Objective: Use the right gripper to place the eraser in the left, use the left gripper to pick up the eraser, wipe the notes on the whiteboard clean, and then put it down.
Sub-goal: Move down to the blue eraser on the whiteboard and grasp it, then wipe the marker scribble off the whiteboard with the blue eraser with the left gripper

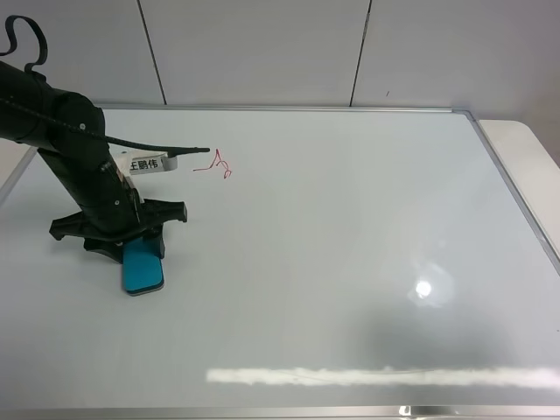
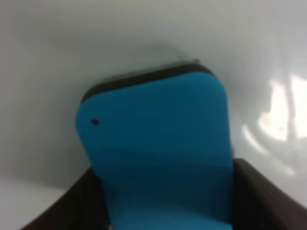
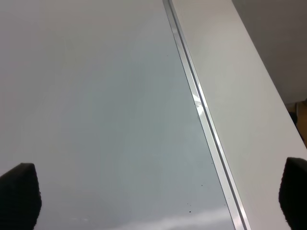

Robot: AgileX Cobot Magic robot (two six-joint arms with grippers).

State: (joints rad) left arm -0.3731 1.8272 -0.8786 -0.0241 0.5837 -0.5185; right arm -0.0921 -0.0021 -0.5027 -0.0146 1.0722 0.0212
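The teal-blue eraser (image 1: 144,269) lies at the left of the whiteboard (image 1: 350,245). My left gripper (image 1: 129,248), on the arm with the white tag, stands over its far end. In the left wrist view the eraser (image 2: 158,143) fills the gap between the two black fingers (image 2: 67,206), which press on its long sides. The red notes (image 1: 220,164) are on the board behind and to the right of this gripper. My right gripper (image 3: 156,196) is open and empty above the board's right edge; it is outside the exterior high view.
The board's silver frame (image 3: 201,110) runs past the right gripper, with a white table surface (image 1: 525,149) beyond it. A black cable and the white tag (image 1: 147,164) stick out from the left arm toward the notes. Light glare (image 1: 423,289) lies on the board's right half.
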